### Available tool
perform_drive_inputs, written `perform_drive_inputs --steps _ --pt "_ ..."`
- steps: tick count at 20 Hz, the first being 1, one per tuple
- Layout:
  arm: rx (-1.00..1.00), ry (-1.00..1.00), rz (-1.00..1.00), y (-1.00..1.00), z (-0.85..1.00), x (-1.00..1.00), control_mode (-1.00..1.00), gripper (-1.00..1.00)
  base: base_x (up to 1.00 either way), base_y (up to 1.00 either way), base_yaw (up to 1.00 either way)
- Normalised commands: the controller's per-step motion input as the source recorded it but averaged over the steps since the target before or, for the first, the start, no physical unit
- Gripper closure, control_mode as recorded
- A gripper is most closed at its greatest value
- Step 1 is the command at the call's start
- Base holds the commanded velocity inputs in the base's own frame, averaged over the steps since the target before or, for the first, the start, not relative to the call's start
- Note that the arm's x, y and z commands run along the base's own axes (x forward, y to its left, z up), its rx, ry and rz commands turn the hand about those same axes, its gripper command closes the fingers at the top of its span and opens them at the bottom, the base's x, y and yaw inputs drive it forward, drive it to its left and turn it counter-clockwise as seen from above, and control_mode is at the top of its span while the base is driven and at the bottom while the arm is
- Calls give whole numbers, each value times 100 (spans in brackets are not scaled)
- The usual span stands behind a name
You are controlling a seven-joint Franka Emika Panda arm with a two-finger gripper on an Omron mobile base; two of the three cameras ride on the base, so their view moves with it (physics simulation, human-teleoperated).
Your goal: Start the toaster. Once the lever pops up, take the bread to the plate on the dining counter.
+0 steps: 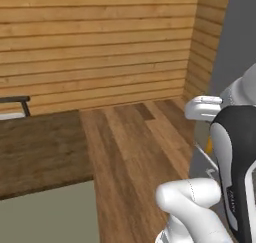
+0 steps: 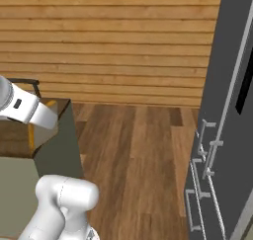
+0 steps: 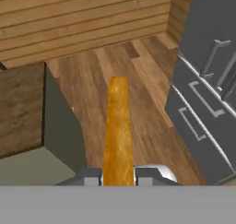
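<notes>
Plank wall [image 1: 95, 42] behind, wood floor [image 1: 135, 157] below. Dark grey cabinet front [image 2: 225, 135] with bar handles on the right side. Dining counter [image 1: 40, 147]: dark-brown surface on an olive panel, at left in all three views. Bread [image 3: 118, 131] seen edge-on in the hand view, golden crust, sticking forward above the floor, beside the counter's corner. Pincer [image 3: 118, 176] partly closed, both tips pressed against the slice.
</notes>
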Motion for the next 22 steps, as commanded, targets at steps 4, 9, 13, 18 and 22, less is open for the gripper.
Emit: perform_drive_inputs --steps 4,9,13,18,22 --pt "0 0 0 0 0 0 100 100 100 -22 27" --pt "0 0 0 0 0 0 100 100 100 -19 23" --pt "0 0 0 0 0 0 100 100 100 -24 23" --pt "0 0 0 0 0 0 100 100 100 -42 23" --pt "0 0 0 0 0 0 100 100 100 -41 24"
